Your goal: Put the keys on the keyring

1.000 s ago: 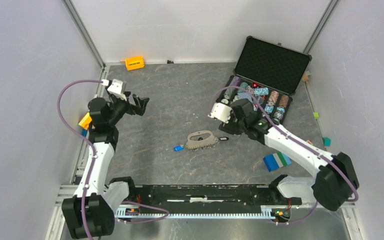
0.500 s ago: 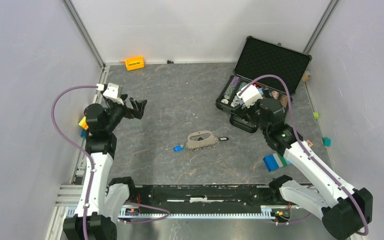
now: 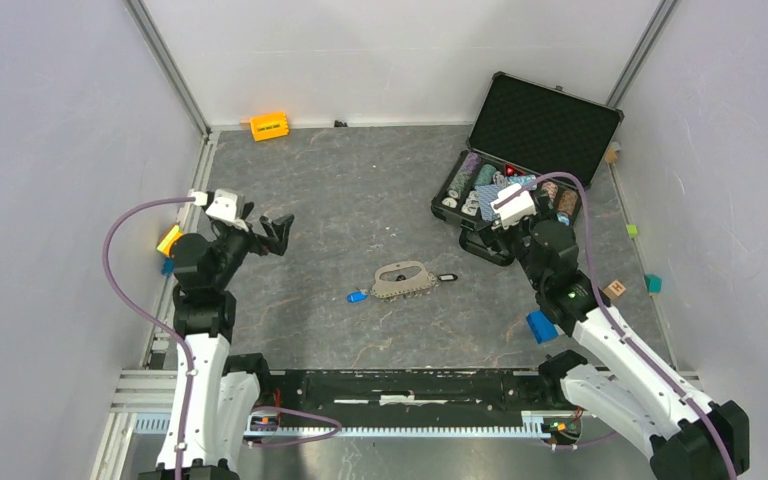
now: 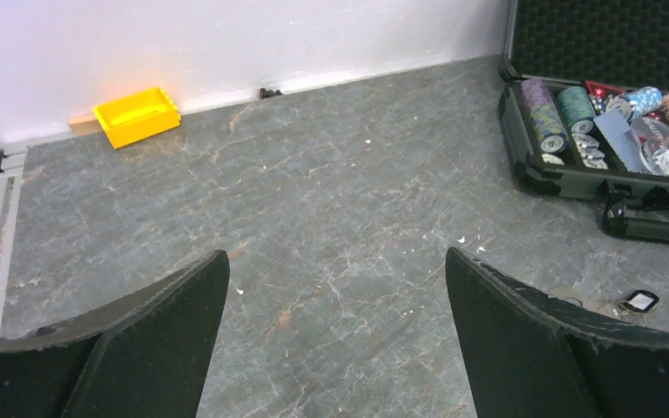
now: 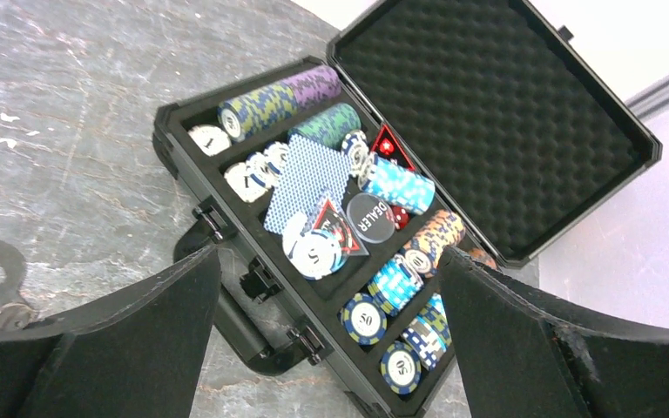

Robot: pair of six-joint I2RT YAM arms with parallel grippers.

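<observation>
The grey-beige keyring (image 3: pixel 403 279) lies flat mid-table. The blue key (image 3: pixel 357 296) lies just left of it. The black key (image 3: pixel 447 278) lies just right of it and also shows in the left wrist view (image 4: pixel 640 301). My left gripper (image 3: pixel 278 232) is open and empty above bare table, well left of the keyring; its fingers (image 4: pixel 139 348) stand wide apart. My right gripper (image 3: pixel 488 238) is open and empty by the poker case's front edge, right of the black key; its fingers (image 5: pixel 523 348) frame the chips.
An open black poker case (image 3: pixel 550 130) holds chips and cards at the back right. An orange block (image 3: pixel 269 126) is by the back wall. A blue block (image 3: pixel 541 326), wooden cube (image 3: pixel 615 289) and teal cube (image 3: pixel 653 283) lie at the right.
My right arm drew back to the right, away from the keyring, and now faces the poker case. My left arm moved slightly nearer. Keys and keyring have not moved.
</observation>
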